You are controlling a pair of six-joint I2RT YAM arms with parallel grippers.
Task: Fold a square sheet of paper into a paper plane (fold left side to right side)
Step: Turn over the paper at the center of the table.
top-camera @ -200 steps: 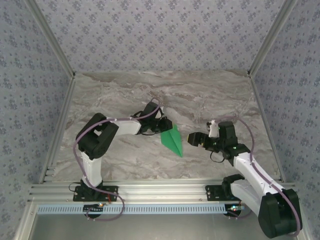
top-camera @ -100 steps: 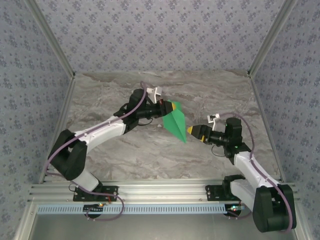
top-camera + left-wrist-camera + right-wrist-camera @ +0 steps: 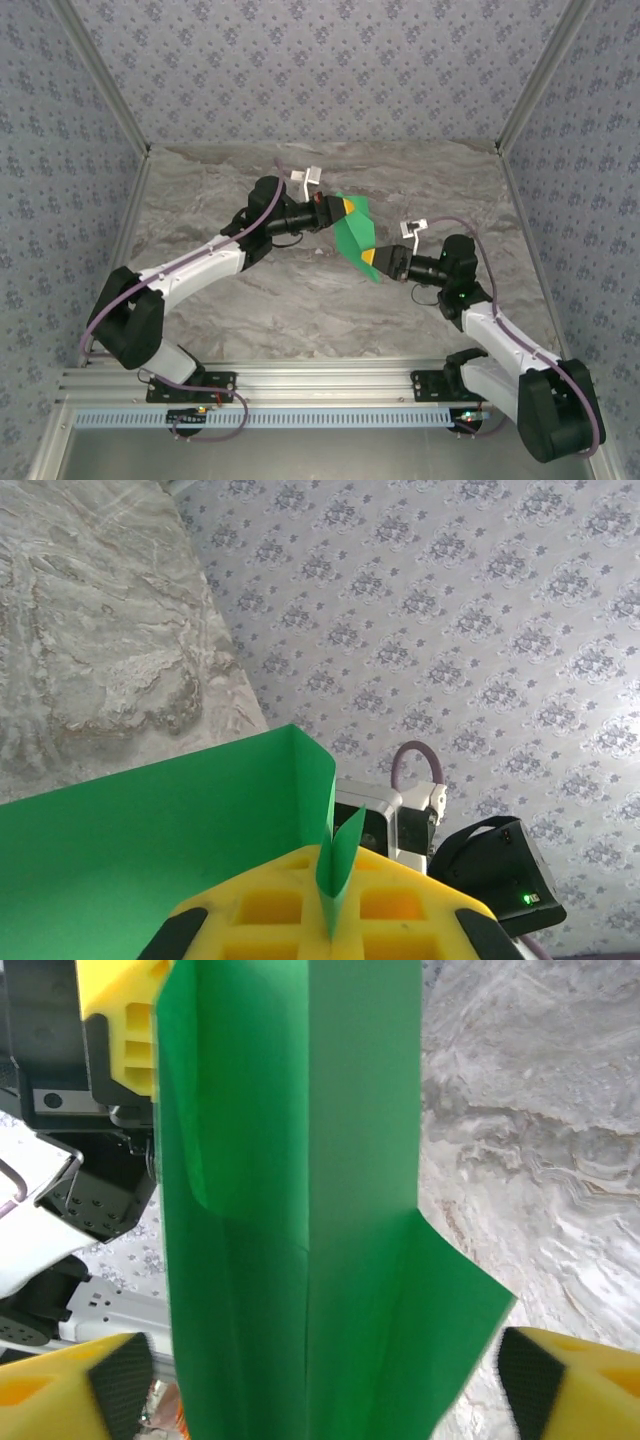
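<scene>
The left hand (image 3: 343, 208) pinches the folded green paper (image 3: 355, 232) up over the counter (image 3: 250, 300); the right hand (image 3: 370, 258) is spread wide around its low tip. It looks light and floppy (easy to crumple), so grab the thick fold.

A grey marbled tabletop (image 3: 330, 320) lies between floral-patterned walls (image 3: 320, 70), edged by aluminium rails (image 3: 320, 382).

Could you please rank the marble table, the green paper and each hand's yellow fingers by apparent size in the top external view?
1. marble table
2. green paper
3. left hand yellow fingers and right hand yellow fingers: both small and alike, so unranked.
</scene>
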